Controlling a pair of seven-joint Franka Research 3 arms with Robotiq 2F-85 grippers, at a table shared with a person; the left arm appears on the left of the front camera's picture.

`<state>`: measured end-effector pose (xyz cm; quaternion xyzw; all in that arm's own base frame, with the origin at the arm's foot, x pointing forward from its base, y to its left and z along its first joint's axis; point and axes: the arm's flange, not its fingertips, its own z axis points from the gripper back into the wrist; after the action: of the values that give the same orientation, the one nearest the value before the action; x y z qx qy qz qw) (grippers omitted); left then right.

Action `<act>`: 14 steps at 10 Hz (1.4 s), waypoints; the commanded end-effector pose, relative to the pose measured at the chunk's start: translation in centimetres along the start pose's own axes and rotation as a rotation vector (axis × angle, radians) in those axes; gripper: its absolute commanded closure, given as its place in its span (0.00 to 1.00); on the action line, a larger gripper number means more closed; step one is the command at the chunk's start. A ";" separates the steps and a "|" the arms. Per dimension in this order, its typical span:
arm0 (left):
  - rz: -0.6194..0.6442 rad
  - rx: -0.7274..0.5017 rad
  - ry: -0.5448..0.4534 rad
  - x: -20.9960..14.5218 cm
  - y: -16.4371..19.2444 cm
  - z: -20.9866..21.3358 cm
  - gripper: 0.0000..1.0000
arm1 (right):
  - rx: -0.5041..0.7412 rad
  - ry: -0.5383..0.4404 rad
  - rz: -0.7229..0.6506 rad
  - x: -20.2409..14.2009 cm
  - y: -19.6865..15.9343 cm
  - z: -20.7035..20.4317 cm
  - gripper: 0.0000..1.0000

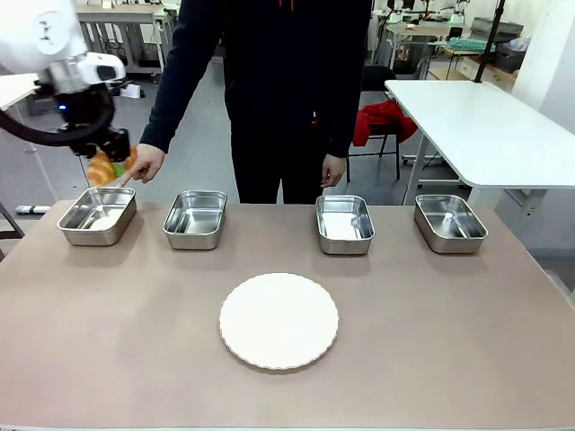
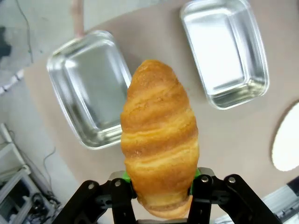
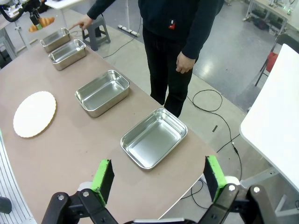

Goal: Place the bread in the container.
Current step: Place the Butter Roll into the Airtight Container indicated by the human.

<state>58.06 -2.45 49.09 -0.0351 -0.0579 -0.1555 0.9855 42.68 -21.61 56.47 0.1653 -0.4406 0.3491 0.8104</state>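
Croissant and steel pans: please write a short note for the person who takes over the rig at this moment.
Left gripper: shut on the golden-brown ridged croissant, held in the air above the leftmost shiny rectangular steel pan.
Right gripper: open, holding nothing.
Person's hand: pointing at that leftmost pan.
Done: croissant picked up and brought over the pan.
Left: lower it, release it into the pan, withdraw.

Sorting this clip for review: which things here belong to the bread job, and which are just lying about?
In the job: bread, held in the left gripper; leftmost container, which the person's hand points at.
Lying about: three other pans; white plate.
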 end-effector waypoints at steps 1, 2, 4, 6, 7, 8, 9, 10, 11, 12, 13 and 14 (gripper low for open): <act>0.028 -0.025 0.010 0.5 4.0 -1.0 0.59 | 0.003 -0.013 0.004 0.2 0.0 0.1 0.00; 0.017 -0.016 -0.004 0.5 5.9 -2.2 0.59 | 0.003 -0.013 0.004 0.2 0.0 0.1 0.00; 0.011 -0.035 0.015 0.5 8.7 -5.2 0.59 | 0.003 -0.013 0.004 0.2 0.0 0.1 0.00; -0.020 -0.076 0.017 0.7 9.7 -7.4 0.59 | 0.003 -0.013 0.004 0.2 0.0 0.1 0.00; -0.033 -0.084 0.010 0.7 9.9 -8.0 0.59 | 0.003 -0.013 0.004 0.2 0.0 0.1 0.00; -0.038 -0.105 0.006 0.5 10.0 -8.7 0.59 | 0.003 -0.013 0.004 0.2 0.0 0.1 0.00; -0.060 -0.128 -0.005 0.3 10.1 -9.2 0.59 | 0.003 -0.013 0.004 0.2 0.0 0.1 0.00; -0.058 -0.131 -0.015 0.2 10.0 -9.5 0.59 | 0.003 -0.013 0.004 0.2 0.0 0.1 0.00; -0.057 -0.132 -0.025 0.3 10.1 -9.8 0.59 | 0.003 -0.013 0.004 0.2 0.0 0.1 0.00; -0.047 -0.126 -0.033 0.5 10.4 -10.3 0.59 | 0.003 -0.013 0.004 0.2 0.0 0.1 0.00; -0.038 -0.127 -0.041 0.7 10.7 -10.8 0.59 | 0.003 -0.013 0.004 0.2 0.0 0.1 0.00; -0.038 -0.128 -0.059 0.9 10.7 -11.2 0.59 | 0.003 -0.013 0.004 0.2 0.0 0.1 0.00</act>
<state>63.11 6.34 38.00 -0.0871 -0.0588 -0.1702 0.9798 42.69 -21.60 56.47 0.1652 -0.4404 0.3493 0.8104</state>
